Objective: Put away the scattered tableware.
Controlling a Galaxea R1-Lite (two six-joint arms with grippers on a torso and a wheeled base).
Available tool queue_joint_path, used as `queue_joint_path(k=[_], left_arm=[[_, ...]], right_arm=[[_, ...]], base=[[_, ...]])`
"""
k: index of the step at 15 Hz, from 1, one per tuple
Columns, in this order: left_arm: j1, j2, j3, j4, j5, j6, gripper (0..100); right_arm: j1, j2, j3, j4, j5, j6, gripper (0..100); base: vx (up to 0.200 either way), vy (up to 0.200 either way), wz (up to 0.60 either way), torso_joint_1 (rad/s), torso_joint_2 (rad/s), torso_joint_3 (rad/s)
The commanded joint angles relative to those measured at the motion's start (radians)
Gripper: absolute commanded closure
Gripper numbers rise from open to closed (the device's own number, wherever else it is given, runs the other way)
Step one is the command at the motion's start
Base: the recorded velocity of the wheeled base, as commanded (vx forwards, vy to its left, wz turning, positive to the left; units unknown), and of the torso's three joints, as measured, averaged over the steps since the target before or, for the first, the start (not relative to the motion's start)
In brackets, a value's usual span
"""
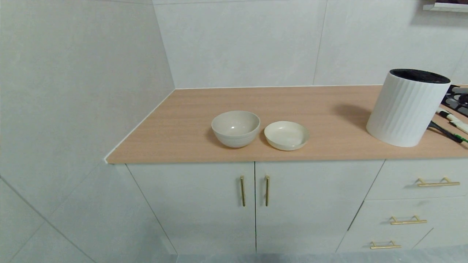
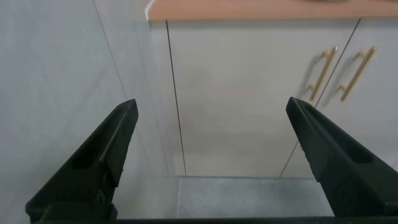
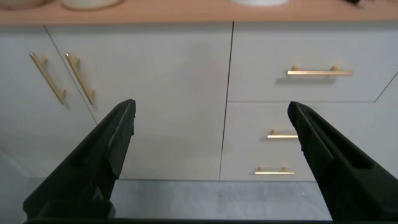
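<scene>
Left fingers (image 2: pixel 99 168) hang wide open with nothing in them, down in front of the cabinet doors (image 1: pixel 204 204). Right fingers (image 3: pixel 99 168), same deal: spread and empty. So both sit below the tabletop (image 1: pixel 329 106) front edge, well apart from the tableware up top. Deep bowl (image 1: pixel 236 128) is near the front edge, over toward the left end, with the shallow dish (image 1: pixel 286 135) just beside it on the right, not quite touching. My guess is both are rigid, lightish, glaze-slick and chippable, so pinch the rim, one finger inside.

The utensils (image 1: pixel 444 131) run off the right edge, partly behind the canister (image 1: pixel 407 109).
</scene>
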Motion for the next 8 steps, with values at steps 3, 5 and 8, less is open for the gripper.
queue_joint_path(k=[3, 5, 8], left_arm=[[0.000, 0.000, 0.000, 0.000, 0.000, 0.000, 0], [0.000, 0.000, 0.000, 0.000, 0.000, 0.000, 0], [0.000, 0.000, 0.000, 0.000, 0.000, -0.002, 0]], right_arm=[[0.000, 0.002, 0.000, -0.001, 0.001, 0.000, 0], [0.000, 0.002, 0.000, -0.001, 0.001, 0.000, 0], [0.000, 0.000, 0.000, -0.001, 0.001, 0.000, 0]], base=[[0.000, 0.000, 0.00, -0.214, 0.50, 0.282], [0.000, 0.000, 0.00, -0.205, 0.49, 0.288], [0.000, 0.000, 0.00, -0.186, 0.48, 0.284]])
